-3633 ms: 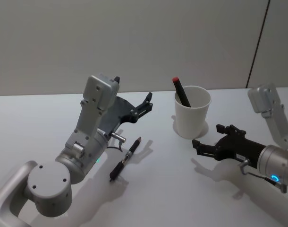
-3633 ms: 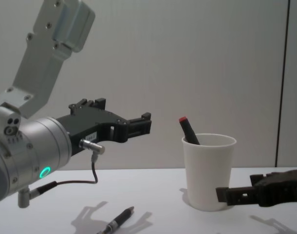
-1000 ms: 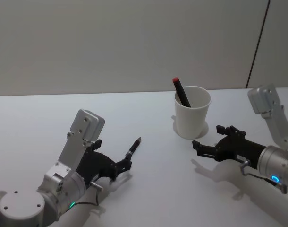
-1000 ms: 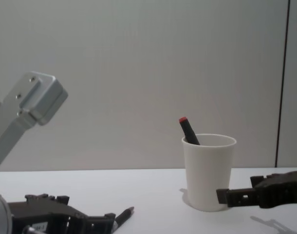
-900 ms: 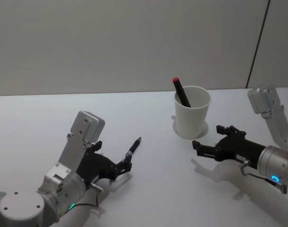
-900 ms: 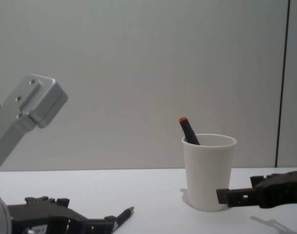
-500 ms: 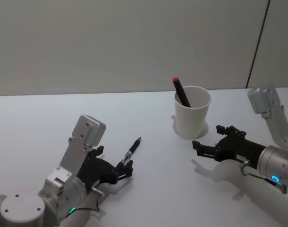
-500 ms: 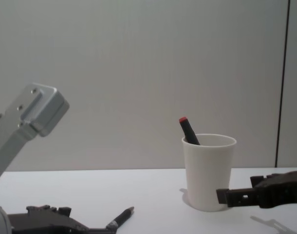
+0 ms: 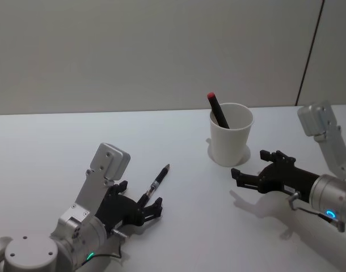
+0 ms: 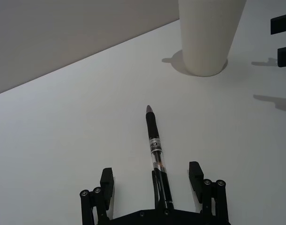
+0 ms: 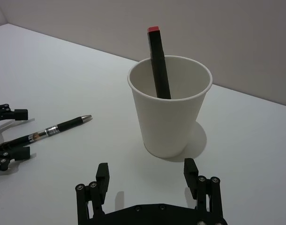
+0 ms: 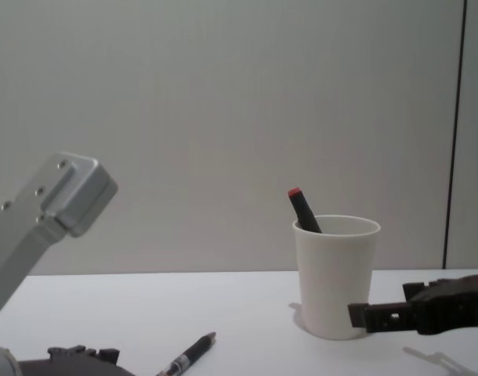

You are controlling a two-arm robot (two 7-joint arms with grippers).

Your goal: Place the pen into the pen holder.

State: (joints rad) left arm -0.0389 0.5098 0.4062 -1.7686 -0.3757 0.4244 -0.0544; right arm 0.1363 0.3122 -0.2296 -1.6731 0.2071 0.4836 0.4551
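Head: L arm low, forearm reaching fwd over table (image 9: 59,141); left gripper (image 9: 152,205) jaws spread astride rear of pen (image 9: 157,182), which lies flat, well left of pen holder (image 9: 232,141).
L wrist: fingers (image 10: 107,180) flank the barrel w/ gaps.
R wrist: right gripper (image 11: 146,168) low, level, jaws spread, near pen holder.

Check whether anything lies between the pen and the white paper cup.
Nothing visible: only bare table lies between the pen and the paper cup. A red-capped marker leans inside the cup, leaving room. The open left gripper straddles the pen; the right gripper is near the cup.
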